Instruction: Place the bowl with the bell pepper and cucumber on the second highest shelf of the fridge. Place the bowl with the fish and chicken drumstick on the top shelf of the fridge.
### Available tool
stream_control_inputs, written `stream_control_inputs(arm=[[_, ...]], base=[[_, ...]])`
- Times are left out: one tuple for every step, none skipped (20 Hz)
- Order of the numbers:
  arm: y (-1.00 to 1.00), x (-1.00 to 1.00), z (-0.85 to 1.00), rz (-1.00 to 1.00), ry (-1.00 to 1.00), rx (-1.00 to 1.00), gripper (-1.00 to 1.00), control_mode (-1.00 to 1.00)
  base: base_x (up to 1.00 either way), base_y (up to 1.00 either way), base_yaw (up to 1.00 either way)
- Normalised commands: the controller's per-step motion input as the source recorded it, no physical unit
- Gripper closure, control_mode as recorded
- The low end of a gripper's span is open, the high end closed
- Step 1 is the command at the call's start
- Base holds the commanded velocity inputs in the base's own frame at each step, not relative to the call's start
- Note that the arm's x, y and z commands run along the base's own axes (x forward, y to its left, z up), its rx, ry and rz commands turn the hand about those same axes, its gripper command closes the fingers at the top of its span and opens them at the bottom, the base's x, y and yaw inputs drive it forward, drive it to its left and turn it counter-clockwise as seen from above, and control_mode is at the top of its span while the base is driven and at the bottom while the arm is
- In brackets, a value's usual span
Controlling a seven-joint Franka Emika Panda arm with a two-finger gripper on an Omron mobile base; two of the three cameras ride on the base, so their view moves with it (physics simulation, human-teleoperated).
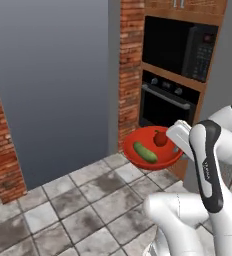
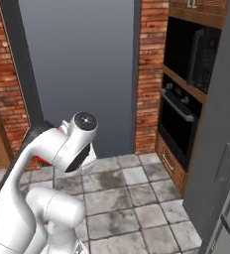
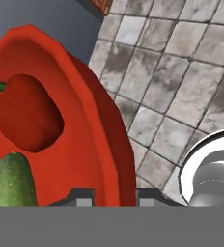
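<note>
Left base view: I see my gripper (image 1: 180,142) clamped on the rim of the red bowl (image 1: 150,150), aloft over the tiled floor (image 1: 78,205).
Contents: bell pepper (image 1: 160,138), cucumber (image 1: 145,152).
Surroundings: oven (image 1: 165,102) behind, brick column (image 1: 130,70) beside.

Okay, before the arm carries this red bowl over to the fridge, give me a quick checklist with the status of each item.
1. Gripper shut on the rim of the red bowl: ok.
2. Bell pepper inside the bowl: ok.
3. Cucumber inside the bowl: ok.
4. Bowl held clear above the tiled floor: ok.
5. Bowl roughly level in the left base view: ok.
6. Fridge open, second highest shelf reachable: cannot tell.
</note>
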Motion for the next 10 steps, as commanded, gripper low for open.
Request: stream_control_inputs(arm=[[0.00,0.00,0.00,0.00,0.00,0.00,1.00,1.00],[0.00,0.00,0.00,0.00,0.00,0.00,1.00,1.00],[0.00,0.00,0.00,0.00,0.00,0.00,1.00,1.00],[0.00,0.00,0.00,0.00,0.00,0.00,1.00,1.00],[0.00,0.00,0.00,0.00,0.00,0.00,1.00,1.00],[0.00,0.00,0.00,0.00,0.00,0.00,1.00,1.00],[0.00,0.00,0.00,0.00,0.00,0.00,1.00,1.00],[0.00,0.00,0.00,0.00,0.00,0.00,1.00,1.00],[0.00,0.00,0.00,0.00,0.00,0.00,1.00,1.00],[0.00,0.00,0.00,0.00,0.00,0.00,1.00,1.00]], base=[[1.00,0.00,-0.38],[1.00,0.00,-0.47],[0.86,0.00,-0.56],[0.50,0.00,-0.71],[0.21,0.00,-0.82],[0.00,0.00,-0.90],[0.00,0.00,-0.96],[0.00,0.00,-0.99],[0.00,0.00,-0.99],[0.00,0.00,-0.98]])
